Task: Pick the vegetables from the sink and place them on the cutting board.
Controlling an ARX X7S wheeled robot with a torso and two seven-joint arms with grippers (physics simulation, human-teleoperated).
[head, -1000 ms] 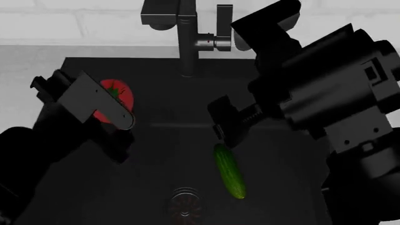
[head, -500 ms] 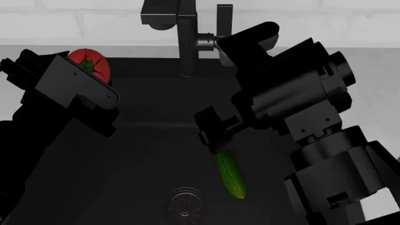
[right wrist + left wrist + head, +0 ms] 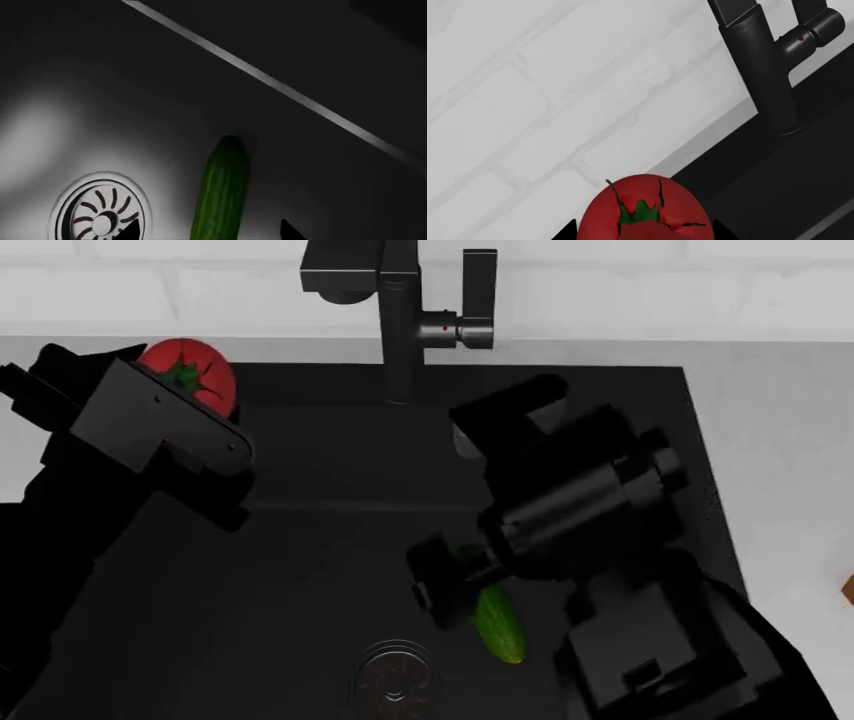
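two arms mostly black on black; sink [image 3: 334, 540] walls hard to trace; left gripper [image 3: 200, 405] clamped on tomato [image 3: 194, 370], raised at the sink's back left rim; right gripper [image 3: 461, 590] straddles cucumber [image 3: 499, 630] on the basin floor beside drain [image 3: 394, 675], closure unclear; fingertips cropped.

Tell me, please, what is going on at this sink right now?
The robot is clearing vegetables from the black sink. Its left gripper holds the red tomato raised near the back rim. The right gripper is low in the basin, over the far end of the cucumber lying beside the drain. Only a small corner of what looks like a cutting board is in view.
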